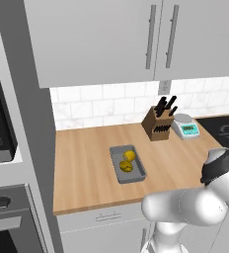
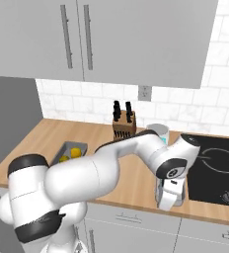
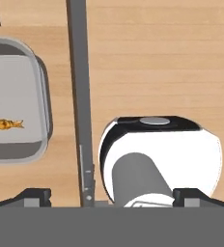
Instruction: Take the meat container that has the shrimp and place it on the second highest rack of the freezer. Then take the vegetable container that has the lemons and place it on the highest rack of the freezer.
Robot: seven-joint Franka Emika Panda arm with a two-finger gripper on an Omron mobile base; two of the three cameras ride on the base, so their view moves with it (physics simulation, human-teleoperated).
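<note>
Gripper (image 3: 112, 195): wide open, holding nothing, above the floor in front of the counter.
Shrimp (image 3: 5, 124): in a grey tray (image 3: 39, 87) left of the fingers.
Lemons (image 1: 128, 161): in a second tray (image 1: 138, 170) on the counter.

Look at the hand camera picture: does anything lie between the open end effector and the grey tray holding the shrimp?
Only the counter's front edge does. The open end effector points down at the floor in front of the counter, and the shallow grey metal tray with the small curved orange shrimp lies off to one side, uncovered, with that edge between them.
</note>
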